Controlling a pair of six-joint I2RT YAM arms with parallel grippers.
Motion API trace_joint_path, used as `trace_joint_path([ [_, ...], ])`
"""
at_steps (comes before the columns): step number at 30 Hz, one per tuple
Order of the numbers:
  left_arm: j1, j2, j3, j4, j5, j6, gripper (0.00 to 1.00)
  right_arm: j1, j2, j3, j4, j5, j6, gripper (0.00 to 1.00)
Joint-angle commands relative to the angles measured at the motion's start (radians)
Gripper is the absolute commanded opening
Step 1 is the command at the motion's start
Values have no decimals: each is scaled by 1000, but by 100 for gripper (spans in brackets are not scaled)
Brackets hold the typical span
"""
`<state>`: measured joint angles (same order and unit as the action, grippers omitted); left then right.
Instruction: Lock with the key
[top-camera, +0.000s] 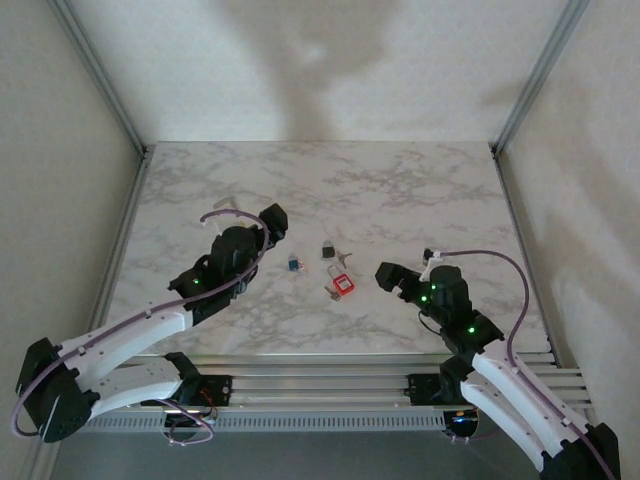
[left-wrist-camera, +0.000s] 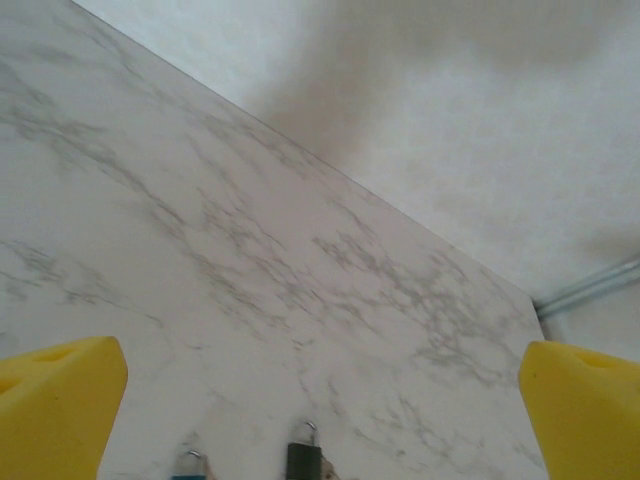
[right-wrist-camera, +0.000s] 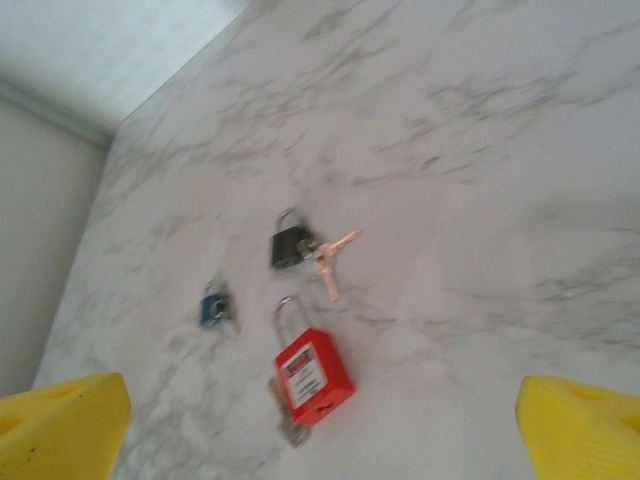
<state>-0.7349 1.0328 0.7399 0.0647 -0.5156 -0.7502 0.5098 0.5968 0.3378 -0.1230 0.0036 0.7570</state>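
Just ahead of the right pincer (top-camera: 388, 275) — spread, empty, like the left pincer (top-camera: 272, 220) — lies a red plastic-bodied padlock (right-wrist-camera: 312, 375): probably light, rigid, slick; grip its flat sides.

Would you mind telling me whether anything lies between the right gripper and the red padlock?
Nothing visible does: bare table separates the open right gripper from the red padlock; the black padlock lies beyond it.

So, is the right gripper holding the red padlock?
No, the red padlock lies on the marble table, clear of the wide-open yellow fingers of the right gripper.
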Motion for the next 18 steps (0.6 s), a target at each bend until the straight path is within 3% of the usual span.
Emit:
trace_joint_path([
  [1, 9, -33, -46, -38, -91, 17, 100, -5, -6, 79, -111, 212, 58, 99],
  [4, 11, -45, -72, -32, -129, -14, 100, -5, 11, 86, -104, 304, 92, 99],
  [8, 12, -66, -91, -20, -199, -1, 99, -6, 46, 141, -94, 378, 21, 99],
  [14, 14, -159, -212, 128, -223, 14, 100, -5, 105, 172, -1, 565, -187, 99],
  [18, 19, -155, -172, 66, -272, 112, 99, -6, 138, 153, 129, 706, -330, 99],
])
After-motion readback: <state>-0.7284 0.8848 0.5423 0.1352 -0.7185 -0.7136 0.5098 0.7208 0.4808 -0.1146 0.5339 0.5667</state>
